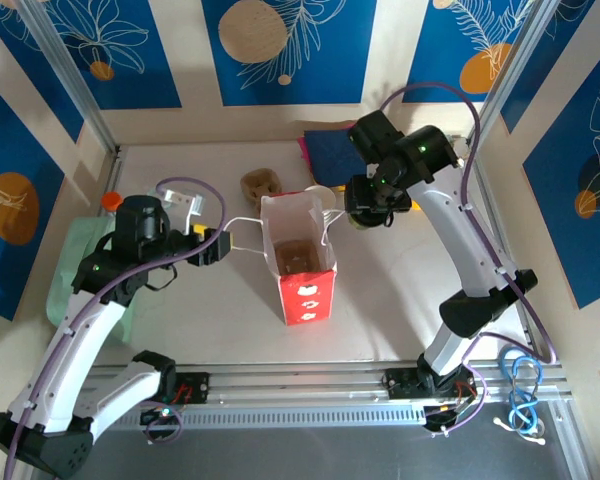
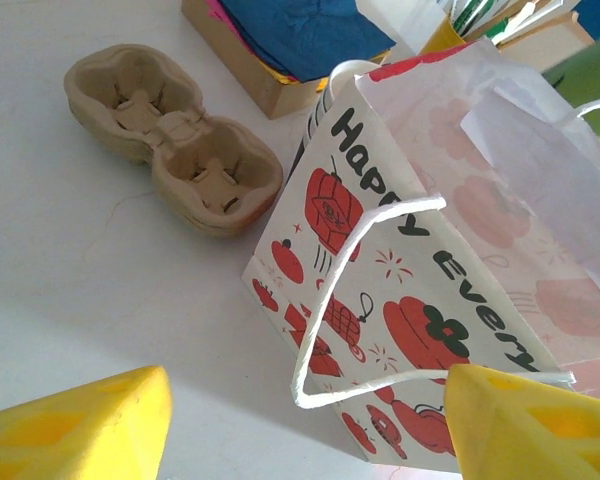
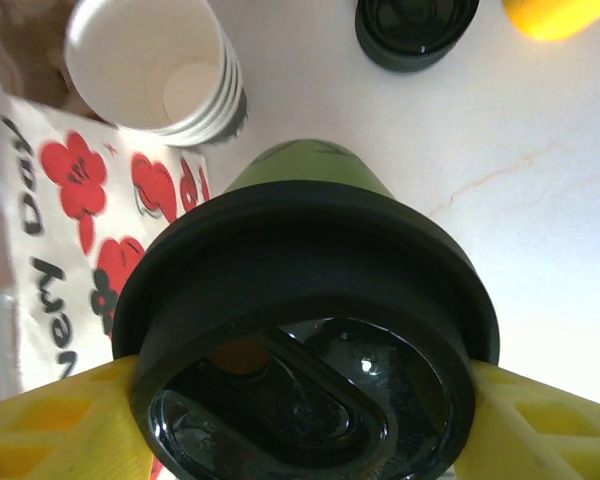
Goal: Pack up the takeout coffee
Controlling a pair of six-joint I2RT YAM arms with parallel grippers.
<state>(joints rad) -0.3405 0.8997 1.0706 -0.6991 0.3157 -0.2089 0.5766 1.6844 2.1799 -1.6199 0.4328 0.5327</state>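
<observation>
- Right hand [image 3: 300, 420] clenched on a green cup [image 3: 300, 165], its pads pinching the rim of that cup's black lid [image 3: 310, 260]. The body hangs free under the hand.
- Risk: with the grip on the lid alone, the lid could pop off and the cup fall. Cannot tell whether it is full.
- A stack of white paper cups stands on the tabletop [image 3: 480, 130], ahead and to the left of the right hand, just beside the paper bag [image 3: 70, 230]. It is open-topped and looks empty inside.
- Risk: it is light and unlidded, so a sweep of the held cup toward the bag mouth would likely clip it and knock it over.
- Loose lid [image 3: 415, 30] lies further ahead of the right hand, well apart from the white cups.
- Left hand [image 2: 308, 400] released, fingers spread wide. The bag's string handle [image 2: 320, 300] loops just ahead of it, with the lower strand at the right finger, and nothing is gripped.
- Risk: the bag is thin paper and unsteadied. Anything catching its rim could tip it, slide it or fold the mouth shut.
- Pulp carrier [image 2: 175, 135] sits ahead-left of the left hand, apart from the bag.
</observation>
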